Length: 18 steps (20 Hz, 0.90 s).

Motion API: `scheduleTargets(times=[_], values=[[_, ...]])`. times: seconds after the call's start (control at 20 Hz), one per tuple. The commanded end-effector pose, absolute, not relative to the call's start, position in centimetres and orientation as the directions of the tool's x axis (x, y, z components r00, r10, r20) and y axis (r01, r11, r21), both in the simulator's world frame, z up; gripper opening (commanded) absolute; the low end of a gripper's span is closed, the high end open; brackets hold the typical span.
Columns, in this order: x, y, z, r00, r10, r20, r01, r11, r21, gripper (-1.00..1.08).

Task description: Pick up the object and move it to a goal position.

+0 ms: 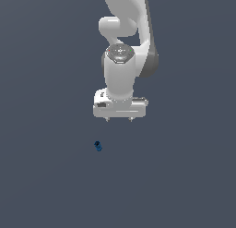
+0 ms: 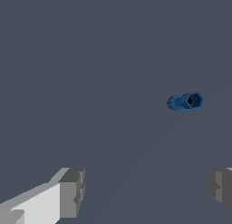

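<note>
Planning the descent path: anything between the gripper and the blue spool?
Nothing. In the exterior view only bare grey floor separates the gripper from the blue spool; the wrist view shows the same, with the fingers spread wide.

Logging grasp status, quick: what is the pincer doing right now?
Pincer: open, holding nothing; the blue spool lies apart from it.

A flat, featureless dark grey-blue ground [image 1: 41, 185] fills both views under even, soft light.
</note>
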<state>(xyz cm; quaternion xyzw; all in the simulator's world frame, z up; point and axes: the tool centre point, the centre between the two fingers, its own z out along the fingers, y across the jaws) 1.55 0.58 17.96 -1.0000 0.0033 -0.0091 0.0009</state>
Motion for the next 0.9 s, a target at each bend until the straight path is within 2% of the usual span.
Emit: scheduleTargets(times=[0.0, 0.85], values=[[2.0, 0.0, 17.5, 1.0, -0.012, 0.017, -0.012, -1.0, -0.002, 1.0], [6.9, -8.4, 10.5, 0.997, -0.077, 0.002, -0.077, -0.997, -0.001, 1.0]])
